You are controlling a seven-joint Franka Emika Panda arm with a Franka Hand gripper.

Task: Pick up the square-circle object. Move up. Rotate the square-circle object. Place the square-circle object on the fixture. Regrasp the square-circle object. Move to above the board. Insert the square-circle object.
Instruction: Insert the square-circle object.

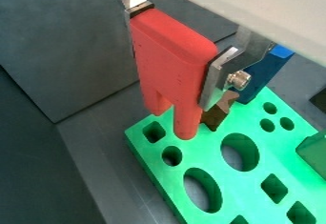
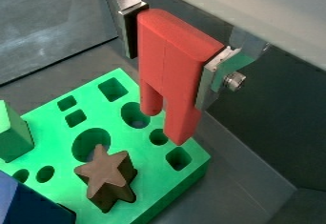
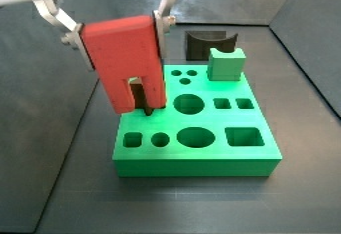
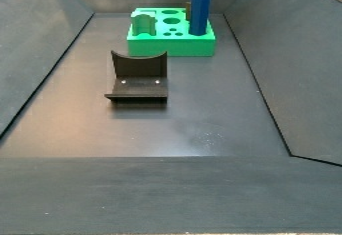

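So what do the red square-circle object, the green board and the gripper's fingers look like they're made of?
The square-circle object, held in the gripper above the board: probably plastic, with an even matte red surface and no glare. The board: likely the same kind of plastic, uniform green, faint sheen. The fingers: apparently metal, silver plates with a bolt head.

The square-circle object [image 2: 173, 64] looks like matt red plastic, smooth-faced; the gripper [image 2: 174, 39] clasps it over the board [image 2: 57, 113] with brushed silver metal fingers [image 2: 219, 64] (a bolt head glints on one); the board is smooth green plastic, faintly sheeny; the floor [image 4: 187, 109] is dull dark grey; the fixture [image 4: 138, 77] looks matt black.
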